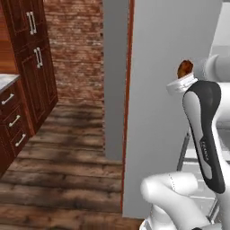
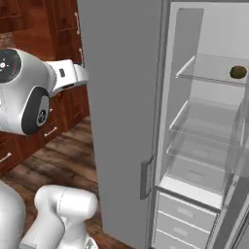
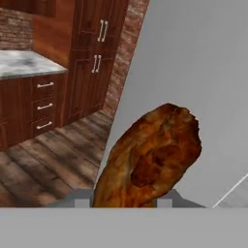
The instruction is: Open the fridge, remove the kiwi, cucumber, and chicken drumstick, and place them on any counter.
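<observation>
Beside the open fridge (image 2: pixel 121 121), the robot's gripper (image 3: pixel 123 202) has its fingers drawn close around the chicken drumstick (image 3: pixel 150 157), which juts up between them in the hand view, reddish-brown and glossy. From the left base view the same drumstick (image 1: pixel 184 68) peeks out above the white wrist, clear of the fridge door and in mid-air, not resting on anything.

So the fridge is already open, its door swung wide, and the drumstick is out of it but not yet set down. Up on the top glass shelf (image 2: pixel 209 68) a small olive-brown kiwi (image 2: pixel 238 72) sits alone, so that one is left to fetch. I can't see the cucumber from here and can't tell whether it has been moved. A marble-topped counter (image 3: pixel 24 62) over wooden drawers stands well off across the plank floor; I'd judge the drumstick is bound for a surface like that.
</observation>
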